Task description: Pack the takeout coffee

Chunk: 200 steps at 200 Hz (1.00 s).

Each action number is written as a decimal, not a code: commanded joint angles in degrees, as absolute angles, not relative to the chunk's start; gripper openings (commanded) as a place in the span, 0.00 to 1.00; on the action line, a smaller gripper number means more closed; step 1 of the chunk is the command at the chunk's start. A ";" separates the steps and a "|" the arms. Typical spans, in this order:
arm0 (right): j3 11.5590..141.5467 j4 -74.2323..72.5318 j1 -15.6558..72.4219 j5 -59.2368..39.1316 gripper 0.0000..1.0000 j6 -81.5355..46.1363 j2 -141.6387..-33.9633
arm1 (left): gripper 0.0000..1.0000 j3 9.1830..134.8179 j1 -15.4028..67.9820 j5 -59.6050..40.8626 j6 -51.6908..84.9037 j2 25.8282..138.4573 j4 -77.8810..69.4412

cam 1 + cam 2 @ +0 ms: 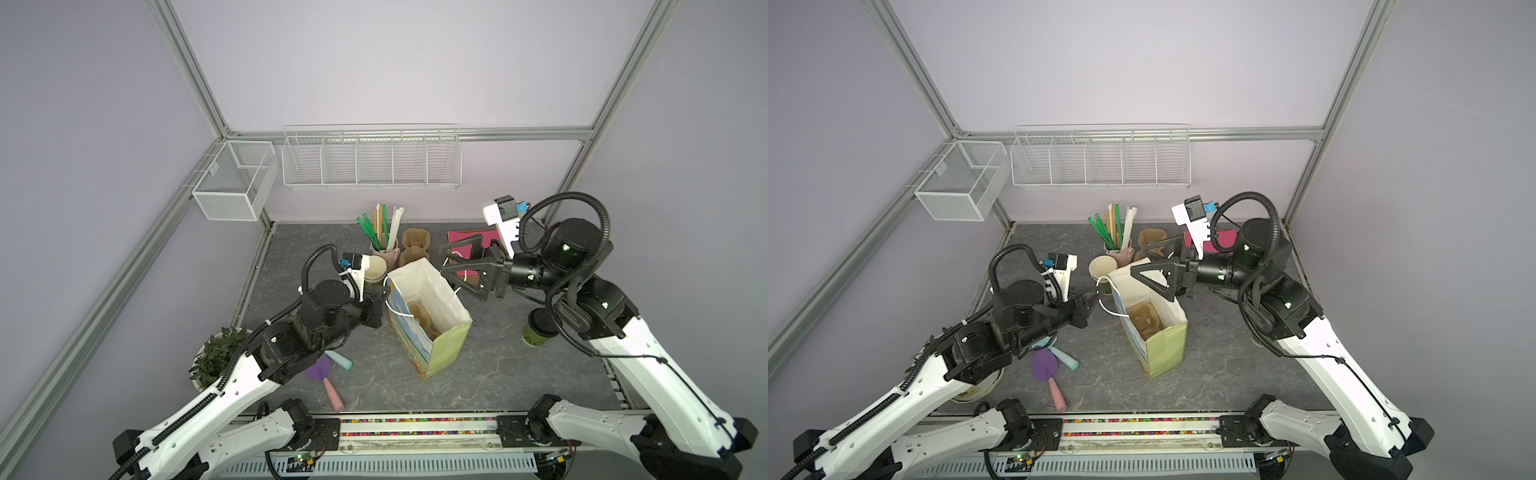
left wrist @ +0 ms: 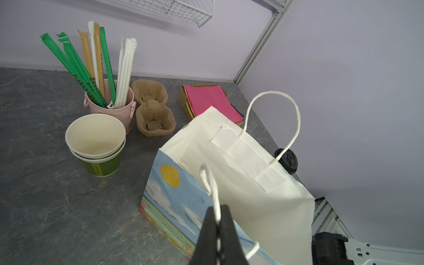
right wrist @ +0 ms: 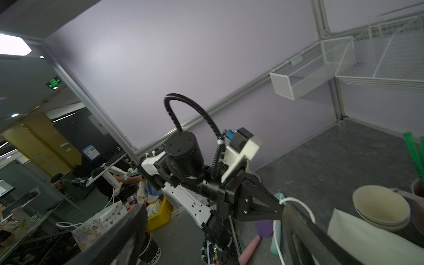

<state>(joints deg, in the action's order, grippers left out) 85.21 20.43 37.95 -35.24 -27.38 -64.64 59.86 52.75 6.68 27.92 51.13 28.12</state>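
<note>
The takeout coffee (image 1: 536, 332), a green cup with a black lid, stands right of the bag, half hidden under my right arm; its lid (image 2: 288, 160) shows behind the bag's far handle. The paper bag (image 1: 442, 351) (image 1: 1163, 349) stands open mid-table with a cardboard cup carrier (image 1: 419, 318) inside. My left gripper (image 2: 219, 210) (image 1: 384, 295) is shut on the bag's near white cord handle. Above the bag's far rim, away from the coffee, my right gripper (image 1: 442, 259) (image 1: 1138, 257) (image 3: 214, 206) hangs open with nothing between its fingers.
Stacked lidless green cups (image 1: 374, 270) and a pink pail of straws (image 1: 384, 237) stand behind the bag, next to spare cup carriers (image 1: 415, 245) and pink napkins (image 1: 463, 245). A potted plant (image 1: 216, 357) and a purple scoop (image 1: 320, 368) lie under my left arm. Wire baskets (image 1: 370, 162) hang on the back wall.
</note>
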 commanded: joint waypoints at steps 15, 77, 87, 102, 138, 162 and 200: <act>87.36 41.01 37.68 -13.95 0.86 -17.65 -68.22 | 0.00 57.57 52.30 5.51 24.11 50.78 26.20; 82.07 37.38 36.96 -7.62 0.65 -13.78 -68.40 | 0.00 56.26 52.29 7.30 23.57 49.87 27.06; 81.67 36.88 36.43 -7.73 0.66 -13.37 -68.15 | 0.00 55.99 52.29 7.68 23.55 49.61 27.43; 80.80 36.19 35.07 -7.00 0.65 -13.95 -67.71 | 0.00 55.81 52.34 8.11 23.55 49.46 28.01; 76.72 35.09 30.06 -7.51 0.60 -16.78 -67.85 | 0.00 54.79 52.23 9.18 23.95 48.41 29.18; 73.61 34.16 29.18 -7.40 0.57 -18.40 -68.13 | 0.00 54.04 52.22 9.33 24.55 47.73 29.41; 69.28 31.35 29.05 -9.82 0.55 -21.16 -68.10 | 0.00 51.53 52.23 8.64 25.99 47.23 27.96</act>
